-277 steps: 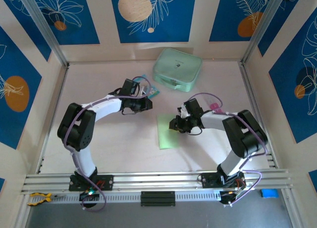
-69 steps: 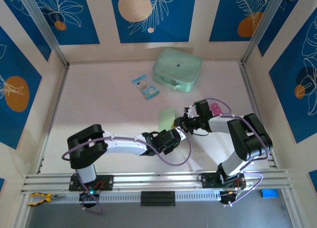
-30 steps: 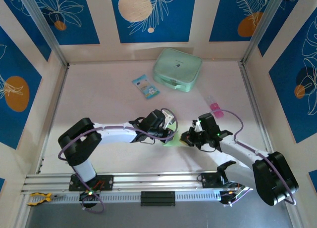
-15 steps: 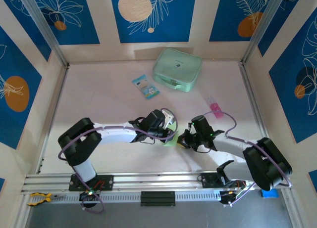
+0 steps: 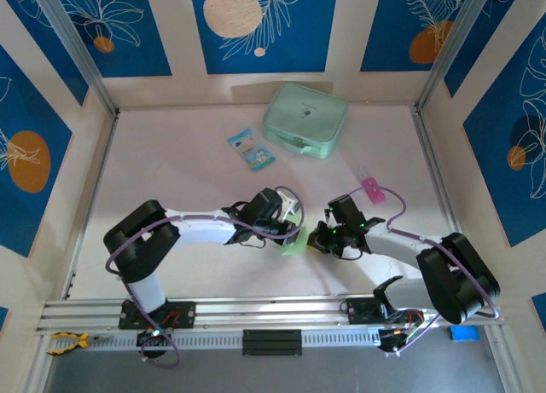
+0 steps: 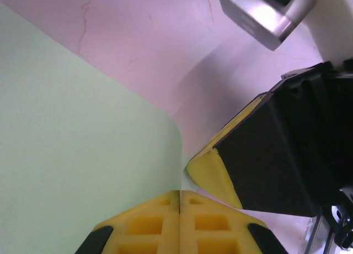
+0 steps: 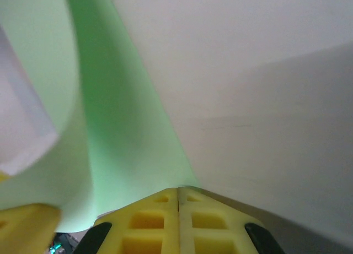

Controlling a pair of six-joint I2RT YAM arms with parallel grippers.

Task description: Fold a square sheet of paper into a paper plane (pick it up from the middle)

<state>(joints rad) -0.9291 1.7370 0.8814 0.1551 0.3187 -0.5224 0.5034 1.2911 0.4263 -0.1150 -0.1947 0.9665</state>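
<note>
**Item: the square sheet of paper (image 5: 293, 241), partly folded, mid-crease**

It lies toward the tabletop's (image 5: 171, 180) near edge, about midway between the left and right edges, with one flap curling over a darker layer (right wrist view). The left gripper (image 6: 180, 201) and right gripper (image 7: 178, 196) meet at its right edge, each with its pads pressed together. Whether paper is nipped between them is unclear. Likely step: setting a fold. To do it well, one tip should anchor the sheet while the other strokes along the fold line, light and slow, after the edges are matched. Dragging would skew it. The mint case (image 5: 304, 120) and printed packet (image 5: 251, 148) sit well apart, toward the far edge.
</note>
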